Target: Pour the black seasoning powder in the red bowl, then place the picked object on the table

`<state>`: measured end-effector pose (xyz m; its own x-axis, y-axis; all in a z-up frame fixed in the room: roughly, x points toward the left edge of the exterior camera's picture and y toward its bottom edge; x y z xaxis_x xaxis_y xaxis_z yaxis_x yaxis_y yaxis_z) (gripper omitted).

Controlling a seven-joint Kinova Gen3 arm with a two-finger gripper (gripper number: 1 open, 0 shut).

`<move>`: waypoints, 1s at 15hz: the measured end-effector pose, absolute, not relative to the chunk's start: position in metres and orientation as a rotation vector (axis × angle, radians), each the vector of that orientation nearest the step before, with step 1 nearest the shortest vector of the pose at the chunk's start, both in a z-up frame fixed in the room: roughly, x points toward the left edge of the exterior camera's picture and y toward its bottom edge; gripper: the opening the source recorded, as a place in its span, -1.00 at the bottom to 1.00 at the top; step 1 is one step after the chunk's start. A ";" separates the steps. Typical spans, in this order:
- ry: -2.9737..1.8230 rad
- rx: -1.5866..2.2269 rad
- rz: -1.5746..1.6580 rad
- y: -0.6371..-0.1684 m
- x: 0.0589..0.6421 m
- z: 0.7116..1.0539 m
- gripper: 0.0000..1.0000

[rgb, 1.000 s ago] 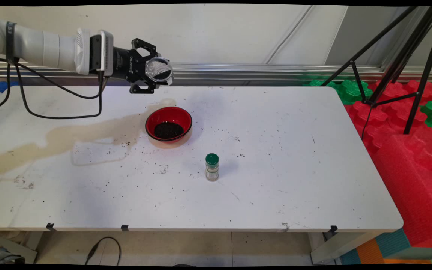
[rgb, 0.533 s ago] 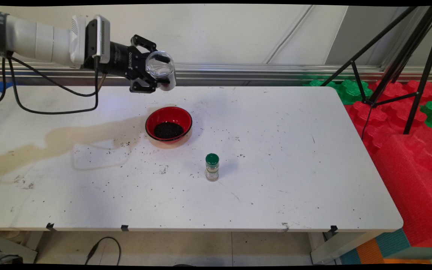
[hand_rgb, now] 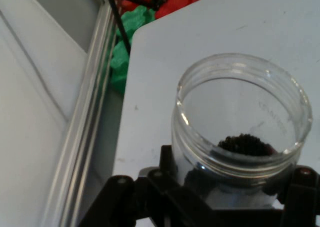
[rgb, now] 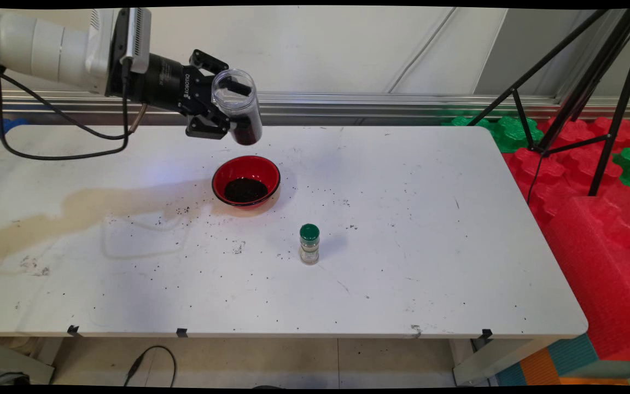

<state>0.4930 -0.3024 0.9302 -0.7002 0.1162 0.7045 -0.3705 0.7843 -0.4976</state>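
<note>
Gripper (rgb: 226, 112) clenched on a clear plastic jar (rgb: 238, 106), held in the air above the far-left part of the white counter (rgb: 402, 219). Jar is tilted, open mouth up and toward the camera, empty; the hand view shows the jar (hand_rgb: 240, 137) with its open rim and the bowl's dark grains showing through it, gripper (hand_rgb: 225, 192) linkage clasping it from both sides. Just below and nearer the camera sits a red bowl (rgb: 246, 181) with dark grains in it, standing on the counter, apart from the jar. A small spice bottle with green cap (rgb: 309, 244) stands upright further toward the near edge, right of the bowl, well apart from it. Brownish shadow (rgb: 91, 205) spreads left of the bowl; dark specks scattered about the counter. Black tripod (rgb: 583, 82) and red and green foam blocks (rgb: 594, 208) at right.
</note>
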 end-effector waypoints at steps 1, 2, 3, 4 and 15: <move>-2.203 0.197 0.800 -0.300 0.492 0.932 -1.00; -2.198 0.208 0.778 -0.298 0.490 0.934 -1.00; -2.189 0.224 0.747 -0.295 0.488 0.935 -1.00; -2.182 0.237 0.722 -0.292 0.487 0.937 -1.00; -2.137 0.359 0.471 -0.261 0.485 0.926 -1.00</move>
<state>0.4846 -0.2609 0.9258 -0.5608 -0.0807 0.8240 -0.4197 0.8856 -0.1990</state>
